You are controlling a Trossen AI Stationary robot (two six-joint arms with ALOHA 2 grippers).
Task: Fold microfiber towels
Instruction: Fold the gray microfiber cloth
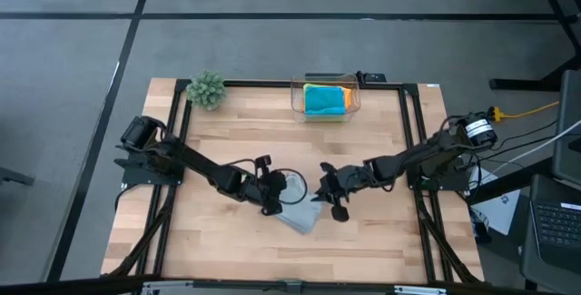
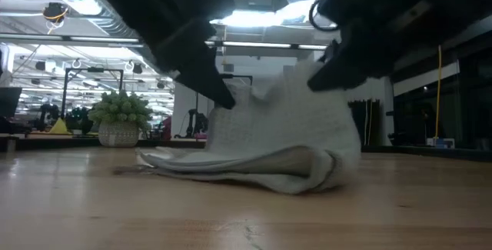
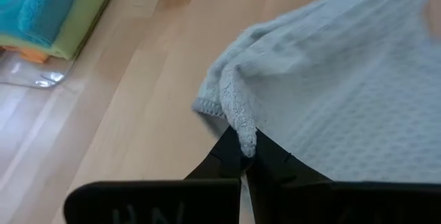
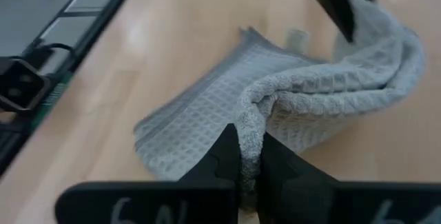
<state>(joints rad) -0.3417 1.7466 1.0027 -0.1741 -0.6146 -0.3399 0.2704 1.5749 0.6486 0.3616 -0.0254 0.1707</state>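
Grey waffle-weave towel (image 1: 300, 206) sits mid-table, just toward 6 o'clock of ctr, half lifted. My left gripper (image 3: 244, 156) is pinched tight on one edge; my right gripper (image 4: 249, 156) is clamped on the same edge. Turquoise, lime and orange towels (image 1: 324, 100) lie stacked in the clear box (image 1: 296, 103) at 12 o'clock.

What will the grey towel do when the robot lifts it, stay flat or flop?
Probably flop: the light grey towel already sags between the left gripper and right gripper, both pinching its edge with shut jaws. It likely is light, since only thin pinches hold it up. Its waffle weave looks grippy, so it probably won't slip easily.
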